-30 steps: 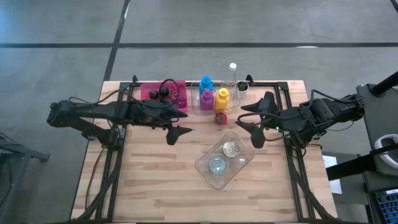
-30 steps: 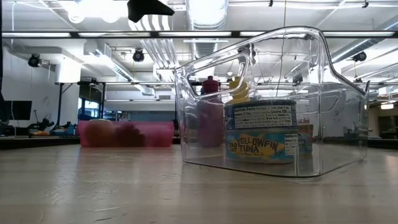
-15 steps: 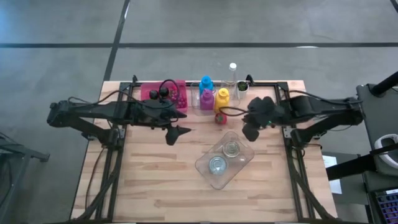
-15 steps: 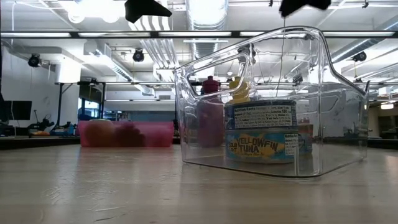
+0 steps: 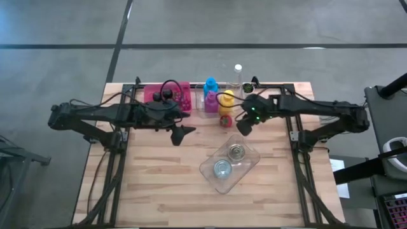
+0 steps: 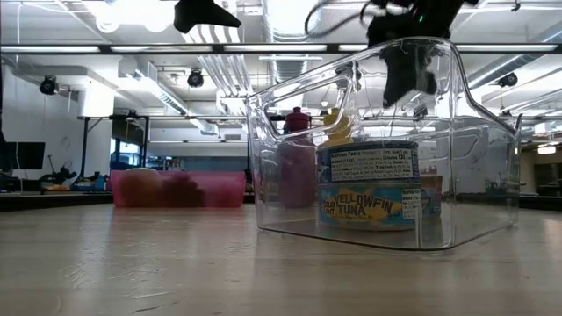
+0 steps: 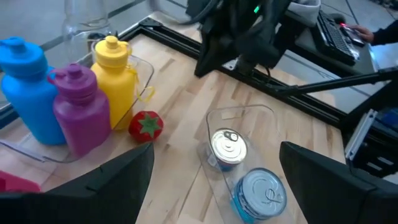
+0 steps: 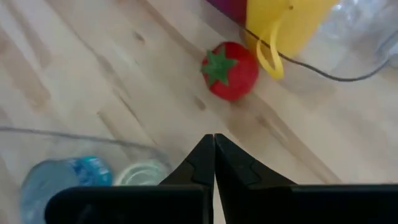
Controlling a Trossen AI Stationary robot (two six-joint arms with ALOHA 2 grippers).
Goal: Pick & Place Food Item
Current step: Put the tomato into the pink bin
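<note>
The desk (image 5: 159, 178) is showing a light wooden top made of planks, with a black frame along its edges, and it is standing on a grey concrete floor (image 5: 63, 38) crossed by dark lines. In the low view the room behind is looking like a large workshop, with white ceiling pipes (image 6: 290, 17) and bright lamps.

On the left, the left claw (image 5: 180, 134) is hanging over the bare wood, and its fingers (image 7: 118, 177) are standing wide open with nothing between them. Behind it, at the far edge, a pink tray (image 5: 181, 92) is lying. To the right of it, three bottles are standing close together in a clear holder: a blue bottle (image 5: 210, 85), a purple bottle (image 5: 210, 100) and a yellow bottle (image 5: 226, 100). A clear bottle (image 5: 238, 73) with a white cap is standing behind them.

The food item, a red toy tomato (image 5: 226, 120) with a green top, is lying on the wood just in front of the yellow bottle. The right claw (image 5: 243, 126) is hovering just to the right of it, and its fingers (image 8: 202, 158) are pressed together, gripping nothing.

Nearer, a clear bin (image 5: 210, 173) is sitting on the desk, holding three cans (image 5: 236, 152), one of them labelled yellowfin tuna (image 6: 369, 207).
</note>
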